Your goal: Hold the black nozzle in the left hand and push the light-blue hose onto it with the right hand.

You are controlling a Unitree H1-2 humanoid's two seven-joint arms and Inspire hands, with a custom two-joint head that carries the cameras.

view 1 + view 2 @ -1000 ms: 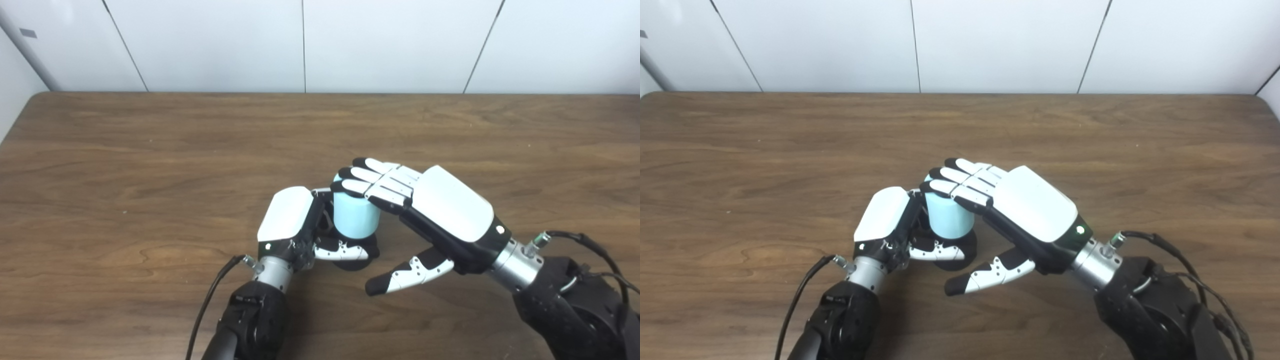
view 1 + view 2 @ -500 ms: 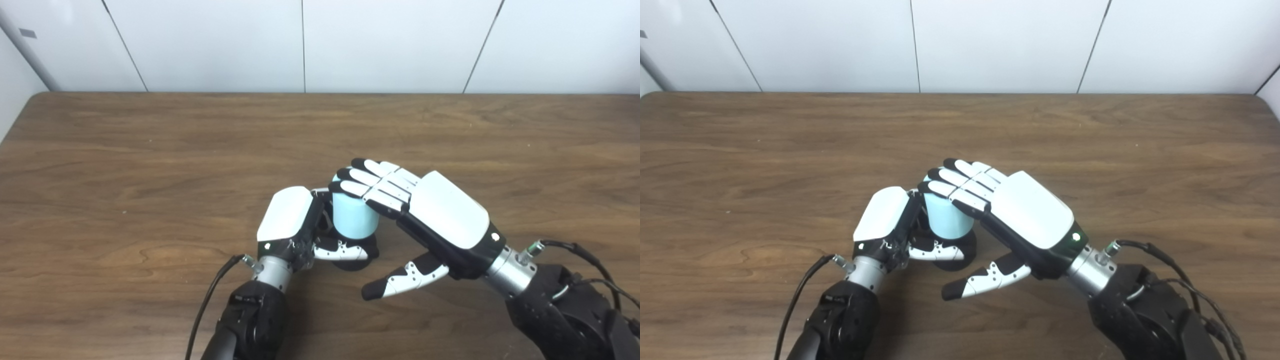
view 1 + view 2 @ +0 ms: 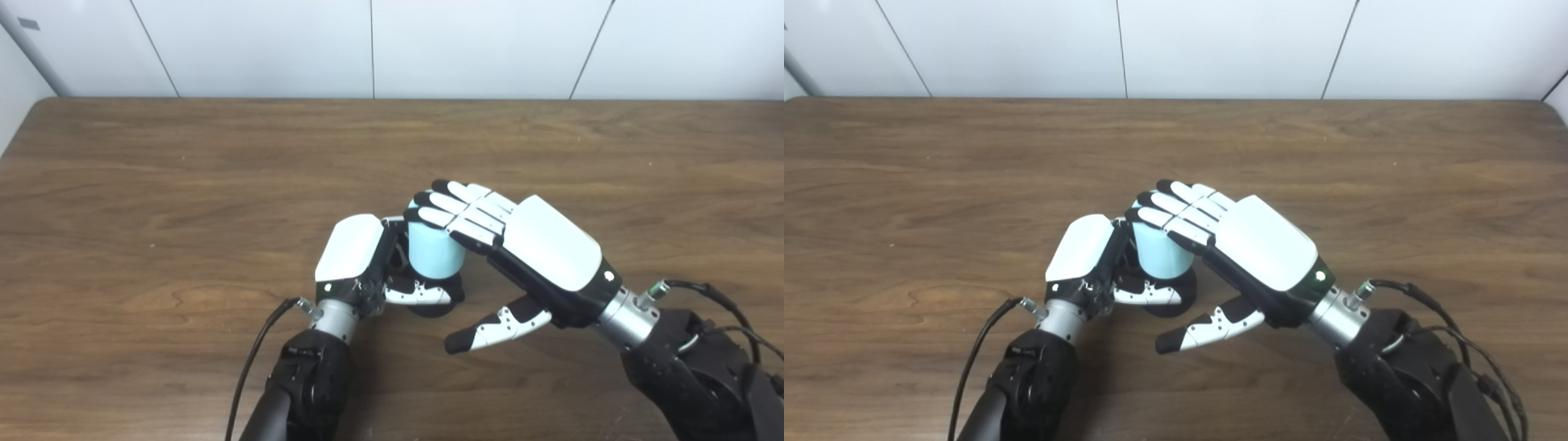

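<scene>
standing upright at the centre of the frame, the hose (image 3: 435,258), a short light-blue cylinder, sits on top of the black nozzle (image 3: 432,301), of which only the lower rim shows beneath it, resting on the table (image 3: 184,184).

the left hand (image 3: 361,260), just left of centre, is grasping the nozzle at its base: its thumb (image 3: 419,296) lies across the front of the black part, touching it, and its other fingers go behind the hose, largely hidden. the white back of this hand faces up and left.

the right hand (image 3: 527,245), right of centre, lies flat and tilted. its straightened fingers (image 3: 450,211) rest on the top end of the hose, touching it and covering most of its upper face. they are not curled around the cylinder. its thumb (image 3: 490,327) sticks out to the lower left, apart from the hose and nozzle, above the table. this hand is released, grasping nothing, pressing palm-down only.

both forearms enter from the bottom edge, each with a black cable (image 3: 257,361) near the wrist. the table is brown wood grain and fills the frame up to a white panelled wall (image 3: 367,43) along the top.

how far the hose is seated on the nozzle cannot be told; the joint is hidden by the left thumb.
</scene>
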